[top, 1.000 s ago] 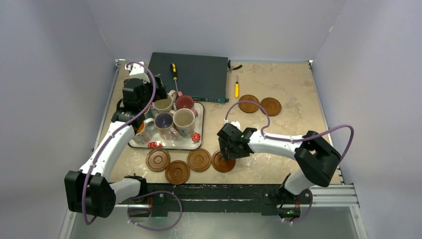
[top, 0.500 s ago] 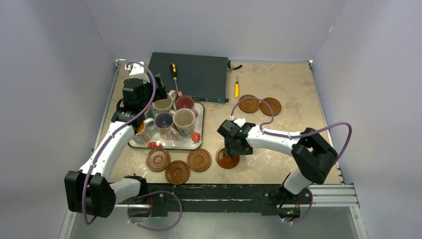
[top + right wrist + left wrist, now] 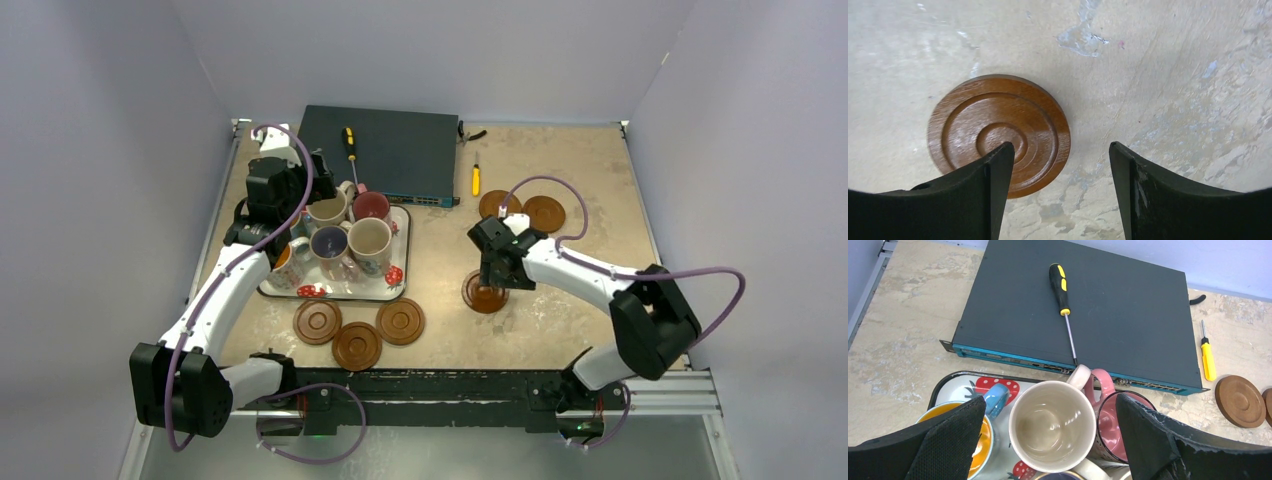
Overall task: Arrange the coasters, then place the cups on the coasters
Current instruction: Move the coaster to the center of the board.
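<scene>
Hovering low over the beige stone-patterned tabletop (image 3: 1173,75), the right gripper (image 3: 1059,152) has its jaws moderately wide with part of a coaster between them — nothing held. The round dark-brown grooved wooden coaster (image 3: 993,132) lies flat and off-centre, toward the left of the wrist view. Its inner grooves lie under the tip of one black finger (image 3: 993,175) (touching or just overlapped, cannot tell). It is a disc, so there is no long axis to align to.

Judgement: the gripper must shift toward that side to centre the coaster. The right arm is much the nearer.

Overhead, three matching coasters (image 3: 357,345) cluster near the front edge, well to the left. Two more coasters (image 3: 544,213) lie beyond, near a small yellow screwdriver (image 3: 475,180).

The left gripper (image 3: 1050,401) is spread wide, well above a cream ceramic mug (image 3: 1048,440) on the white strawberry-print tray (image 3: 955,385) — no mug on a coaster yet.
</scene>
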`<state>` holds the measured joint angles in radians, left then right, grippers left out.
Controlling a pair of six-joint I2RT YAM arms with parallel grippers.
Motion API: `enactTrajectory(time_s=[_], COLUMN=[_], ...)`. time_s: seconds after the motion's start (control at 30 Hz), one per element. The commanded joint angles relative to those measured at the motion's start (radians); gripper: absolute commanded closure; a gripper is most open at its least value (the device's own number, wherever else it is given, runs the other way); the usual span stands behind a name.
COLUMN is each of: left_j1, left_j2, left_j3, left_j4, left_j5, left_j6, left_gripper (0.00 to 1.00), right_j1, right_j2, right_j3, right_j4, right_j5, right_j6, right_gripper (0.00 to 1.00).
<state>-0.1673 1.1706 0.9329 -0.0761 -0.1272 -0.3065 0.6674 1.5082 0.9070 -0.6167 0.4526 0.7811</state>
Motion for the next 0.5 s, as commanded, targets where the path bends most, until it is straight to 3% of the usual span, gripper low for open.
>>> enactTrajectory(time_s=[0.0,0.23,0.47], left_j1=[-0.007,-0.006,-0.006], left_j2=[-0.019,-0.017,-0.014], left_j3=[0.007,0.005,0.004], left_j4=[0.028,0.030,0.030], left_j5=[-0.006,-0.005,-0.008], left_j6=[-0.020,-0.026,-0.028], left_gripper=[0.04,0.04,0.04], right_j1=[0.013,0.067,0.134], right_j2=[-0.080,-0.140,-0.047], right_j3=[0.008,-0.021,0.005], right_j4=[0.023,0.083,0.112], right_j5=[-0.013,-0.136,-0.142], right_j6=[-0.085,-0.117,-0.102], right_gripper=[0.26,0.23,0.33])
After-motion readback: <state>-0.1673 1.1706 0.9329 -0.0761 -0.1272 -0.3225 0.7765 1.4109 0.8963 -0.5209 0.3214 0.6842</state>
